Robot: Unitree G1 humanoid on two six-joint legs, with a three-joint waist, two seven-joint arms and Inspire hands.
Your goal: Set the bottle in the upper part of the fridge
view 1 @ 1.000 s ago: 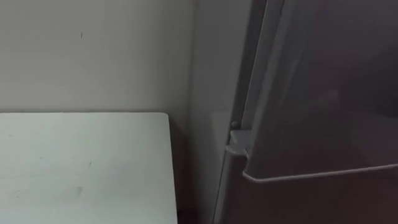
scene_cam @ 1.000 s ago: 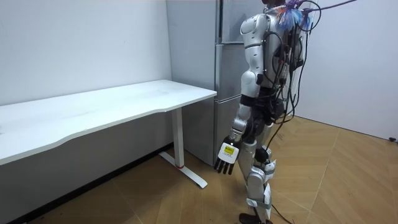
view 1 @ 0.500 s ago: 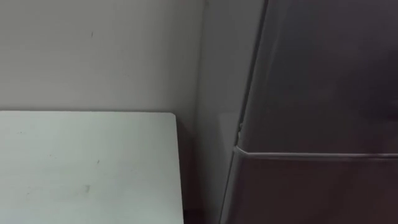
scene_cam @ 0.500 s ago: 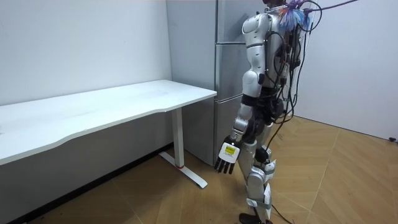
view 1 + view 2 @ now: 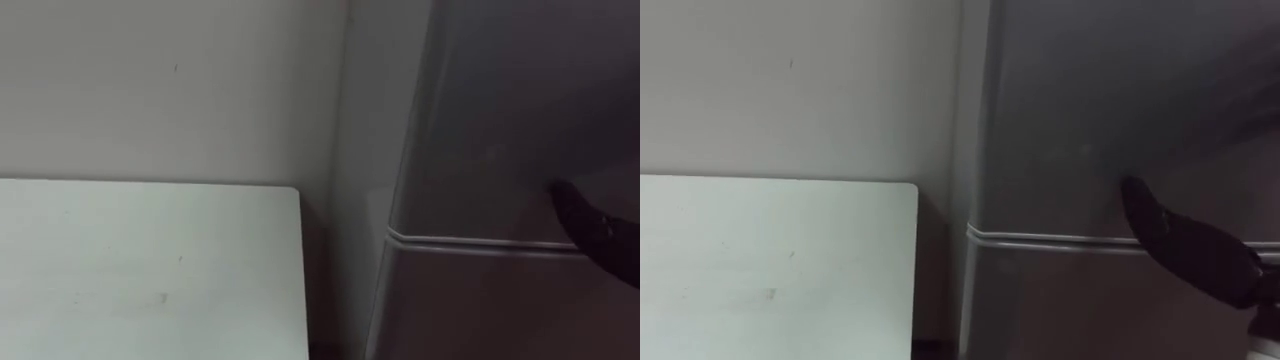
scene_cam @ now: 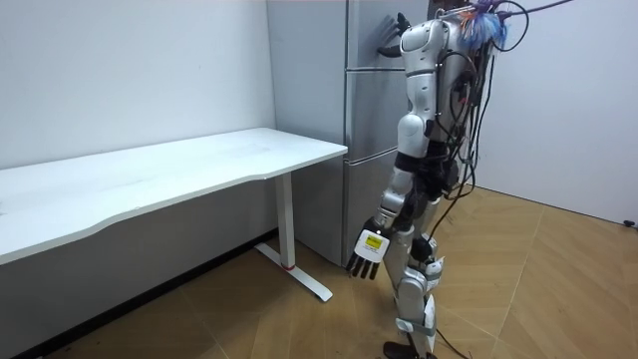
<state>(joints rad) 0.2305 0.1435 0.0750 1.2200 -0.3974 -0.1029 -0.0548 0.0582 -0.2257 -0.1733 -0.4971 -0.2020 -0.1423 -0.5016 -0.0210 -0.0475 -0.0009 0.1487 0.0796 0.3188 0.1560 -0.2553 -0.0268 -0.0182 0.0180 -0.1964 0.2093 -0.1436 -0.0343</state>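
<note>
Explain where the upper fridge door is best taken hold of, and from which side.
The upper fridge door is shut and flat-faced, no handle showing. So probably its lower edge, at the seam above the lower door, fingers hooking in from the front. The right hand lies open there; the left hand hangs idle.

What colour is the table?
The table is white. It shows best in the room view.

upper left of frame: plain wall [image 5: 790, 80]. lower left: white desk [image 5: 770, 270]. right half: grey fridge [image 5: 1070, 100], horizontal door seam [image 5: 1040, 241]. lower right: right hand [image 5: 1185, 245], straight fingers touching the fridge front.
</note>
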